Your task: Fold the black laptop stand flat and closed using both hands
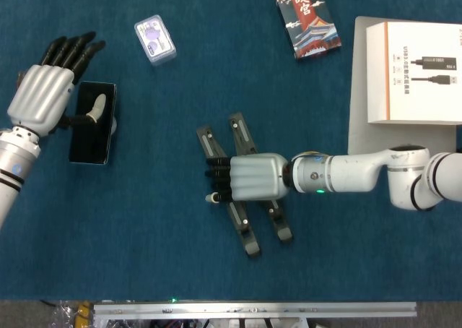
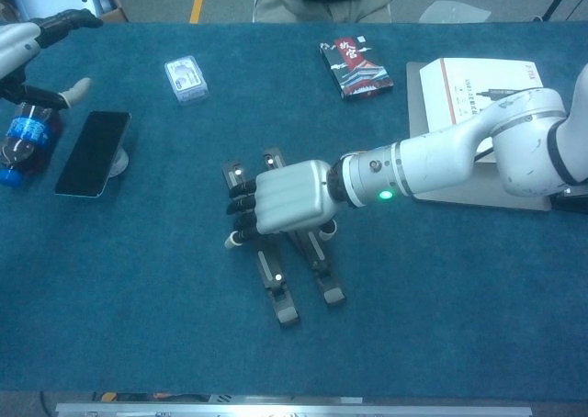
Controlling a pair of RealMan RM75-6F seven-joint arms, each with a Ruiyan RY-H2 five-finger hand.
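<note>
The black laptop stand point(image 1: 243, 232) lies on the blue table at the centre, its two long legs side by side and slanting; the chest view shows the stand point(image 2: 276, 288) the same way. My right hand point(image 1: 253, 178) lies palm down across its middle. Its dark fingers point(image 1: 216, 183) curl over the left leg, and it hides the stand's middle. The chest view shows this hand point(image 2: 289, 197) the same way. My left hand point(image 1: 45, 89) hovers far to the left with fingers spread, holding nothing, well away from the stand.
A black phone point(image 1: 92, 122) lies under the left hand, with a blue bottle point(image 2: 20, 141) beside it. A small clear case point(image 1: 155, 40) sits at the back left and a red printed box point(image 1: 308, 22) at the back centre. A white carton point(image 1: 415, 71) rests on a grey slab at the right.
</note>
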